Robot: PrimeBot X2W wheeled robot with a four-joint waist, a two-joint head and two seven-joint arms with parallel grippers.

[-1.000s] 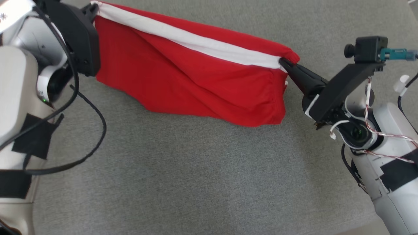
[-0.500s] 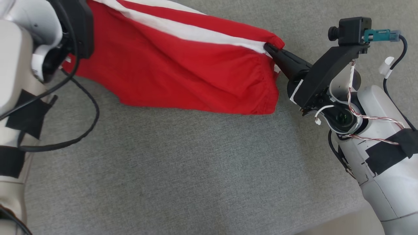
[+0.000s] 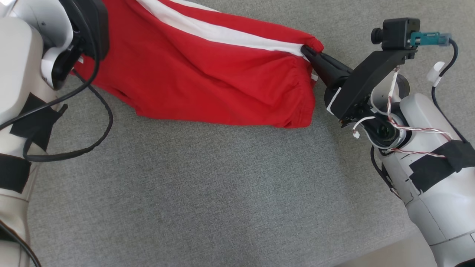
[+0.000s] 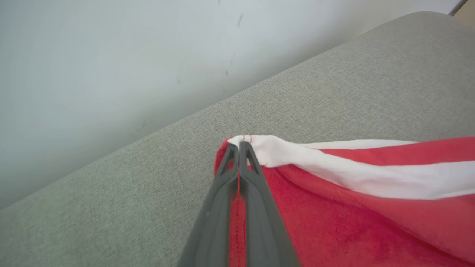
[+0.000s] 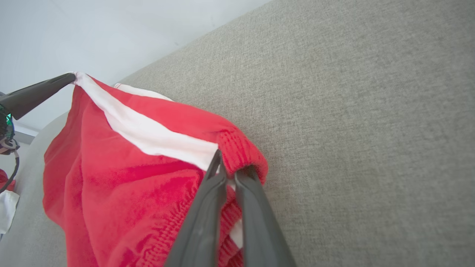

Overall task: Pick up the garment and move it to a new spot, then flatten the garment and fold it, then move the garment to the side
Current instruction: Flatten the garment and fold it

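Note:
The garment (image 3: pixel 207 81) is red with a white stripe and an elastic waistband, stretched between both arms above the grey cushion. My right gripper (image 3: pixel 308 52) is shut on the waistband end; in the right wrist view its fingers (image 5: pixel 207 207) pinch the ribbed band of the garment (image 5: pixel 122 178). My left gripper (image 4: pixel 239 146) is shut on the opposite corner of the garment (image 4: pixel 334 207), where the white stripe ends. In the head view the left gripper's tips are out of the picture, beyond its top edge. The right wrist view also shows the left gripper (image 5: pixel 68 78) at the stripe's far end.
The grey fabric cushion (image 3: pixel 207 193) spreads under the garment, with its front edge at the lower right. A pale wall (image 4: pixel 111 55) rises behind the cushion's far edge. A black cable (image 3: pixel 100 122) loops off my left arm over the cushion.
The garment and both grippers have shifted left and toward the far edge of the cushion, still stretched between the two grips. The hanging red cloth now drapes lower onto the cushion.

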